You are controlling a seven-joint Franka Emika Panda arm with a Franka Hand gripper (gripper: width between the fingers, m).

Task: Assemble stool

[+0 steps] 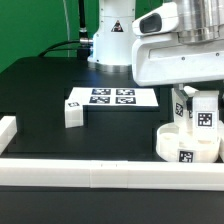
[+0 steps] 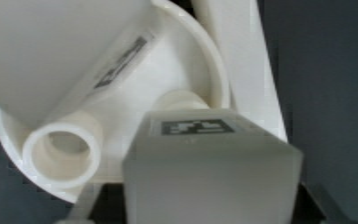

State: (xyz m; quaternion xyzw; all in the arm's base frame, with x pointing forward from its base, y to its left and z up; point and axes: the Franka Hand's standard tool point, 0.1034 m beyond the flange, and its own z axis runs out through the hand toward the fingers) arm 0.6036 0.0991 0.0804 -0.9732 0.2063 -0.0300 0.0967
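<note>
The round white stool seat point(image 1: 172, 143) lies at the exterior view's right, by the front rail, with a tag on its wall. My gripper point(image 1: 200, 100) hangs over it, shut on a white leg block point(image 1: 205, 120) that reaches down into the seat. A second tagged leg point(image 1: 182, 107) stands tilted in the seat beside it. In the wrist view the held leg point(image 2: 202, 165) fills the middle between my gripper's point(image 2: 202, 208) jaws, tag end toward the seat point(image 2: 16, 135). A round socket point(image 2: 60, 148) lies beside the leg's tip. The other leg point(image 2: 78, 55) slants across.
A loose leg block point(image 1: 73, 110) lies left of centre next to the marker board point(image 1: 112, 97). White border rails run along the front point(image 1: 90, 176) and the left edge point(image 1: 8, 130). The arm's base point(image 1: 110, 35) stands at the back.
</note>
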